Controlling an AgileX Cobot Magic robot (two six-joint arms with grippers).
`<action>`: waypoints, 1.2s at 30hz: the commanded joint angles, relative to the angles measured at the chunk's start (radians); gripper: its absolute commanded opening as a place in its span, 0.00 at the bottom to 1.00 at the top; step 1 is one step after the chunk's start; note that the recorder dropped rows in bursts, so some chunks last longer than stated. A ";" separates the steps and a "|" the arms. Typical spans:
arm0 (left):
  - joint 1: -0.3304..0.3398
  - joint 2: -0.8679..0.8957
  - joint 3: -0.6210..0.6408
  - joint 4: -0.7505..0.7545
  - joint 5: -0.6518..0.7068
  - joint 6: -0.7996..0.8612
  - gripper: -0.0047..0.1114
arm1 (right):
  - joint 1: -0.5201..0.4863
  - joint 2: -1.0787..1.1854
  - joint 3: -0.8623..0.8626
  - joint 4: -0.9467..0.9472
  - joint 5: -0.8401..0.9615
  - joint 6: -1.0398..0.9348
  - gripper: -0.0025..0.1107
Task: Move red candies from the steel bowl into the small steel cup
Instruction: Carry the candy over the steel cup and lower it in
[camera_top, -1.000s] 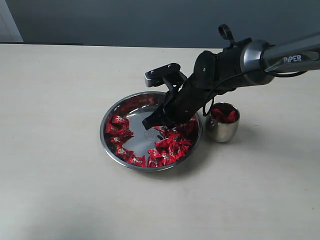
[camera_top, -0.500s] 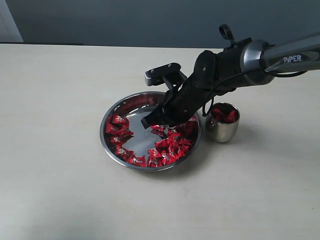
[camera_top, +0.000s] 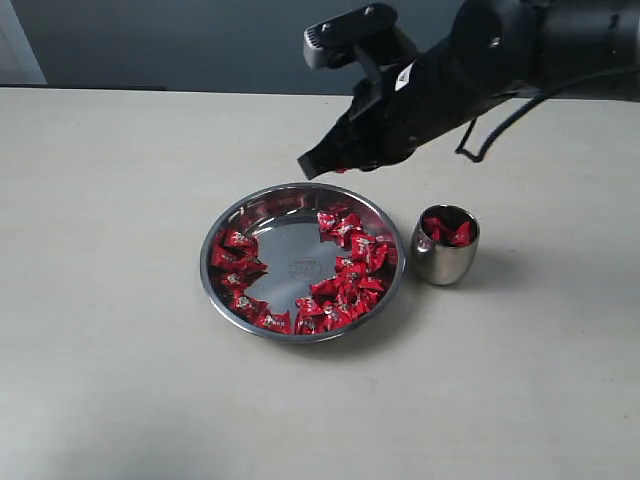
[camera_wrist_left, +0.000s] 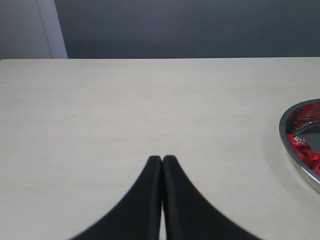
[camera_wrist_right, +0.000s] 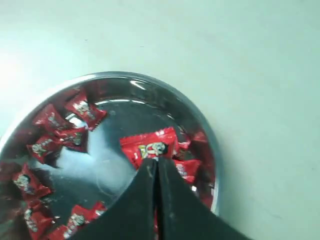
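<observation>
Red wrapper shows pinched at the very tips of the right gripper (camera_wrist_right: 154, 162), its jaws closed narrow on one candy (camera_wrist_right: 150, 146), high above the steel bowl (camera_top: 214, 285). The small cup (camera_top: 445, 262) stands just beside the bowl's right rim with a few inside. Best to carry level, stop squarely over the cup's mouth, lower close, then release, since the hold looks shallow. Left gripper (camera_wrist_left: 162, 160) sits closed over bare table (camera_wrist_left: 100, 100).
</observation>
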 joint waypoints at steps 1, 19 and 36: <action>-0.005 -0.007 0.003 0.002 -0.004 -0.002 0.04 | -0.035 -0.107 0.081 -0.329 0.023 0.288 0.02; -0.005 -0.007 0.003 0.002 -0.004 -0.002 0.04 | -0.190 -0.066 0.173 -0.321 0.099 0.344 0.02; -0.005 -0.007 0.003 0.002 -0.004 -0.002 0.04 | -0.190 -0.005 0.175 -0.097 0.116 0.078 0.25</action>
